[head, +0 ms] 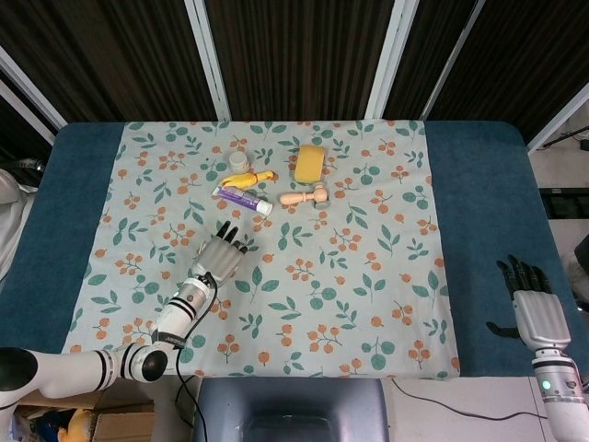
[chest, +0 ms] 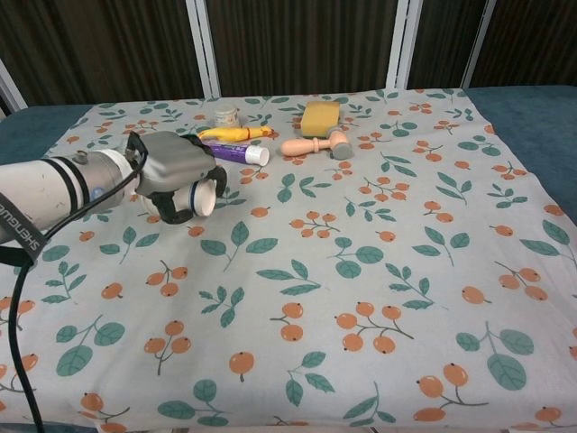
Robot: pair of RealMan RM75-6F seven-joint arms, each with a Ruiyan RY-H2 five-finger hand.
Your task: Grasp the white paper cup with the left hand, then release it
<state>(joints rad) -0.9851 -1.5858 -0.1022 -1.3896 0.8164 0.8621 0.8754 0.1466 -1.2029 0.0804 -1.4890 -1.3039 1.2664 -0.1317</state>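
We see our left hand (chest: 171,171) wrapped around the white paper cup (chest: 200,193), which lies on its side on the floral cloth (chest: 361,271) covering the desk, base pointing right. Our right hand (head: 532,308) rests apart, fingers extended and holding nothing.

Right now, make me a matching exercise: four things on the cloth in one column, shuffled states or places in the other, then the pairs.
Things:
1. white paper cup
2. yellow sponge
3. purple tube
4. right hand

States or places:
A. beside the toy hammer, at the far side of the cloth
B. over the blue table edge, holding nothing
C. on its side, gripped by the left hand
D. lying just in front of the yellow toy

Pairs: 1-C, 2-A, 3-D, 4-B
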